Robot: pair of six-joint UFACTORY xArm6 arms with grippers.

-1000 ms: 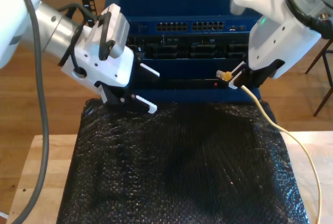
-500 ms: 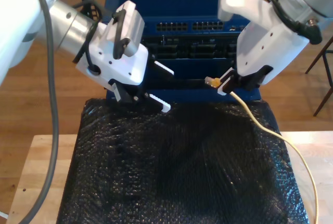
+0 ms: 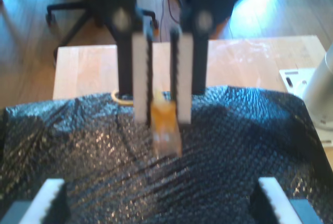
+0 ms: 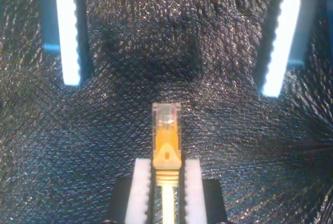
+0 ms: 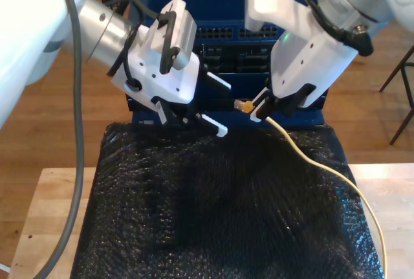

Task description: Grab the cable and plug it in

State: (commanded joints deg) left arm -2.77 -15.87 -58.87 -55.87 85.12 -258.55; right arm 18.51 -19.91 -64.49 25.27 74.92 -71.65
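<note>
The cable (image 5: 243, 105) now nearer my first gripper (image 5: 225, 108).

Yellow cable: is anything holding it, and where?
My second gripper grips the cable just behind its plug; my first gripper holds nothing.

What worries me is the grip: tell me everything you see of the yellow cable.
The cable is thin and yellow, ending in a clear plastic plug with an amber boot. My second gripper is shut on it just behind the boot, plug jutting free above the black sheet. Its length runs off toward the exterior view's lower right.
</note>
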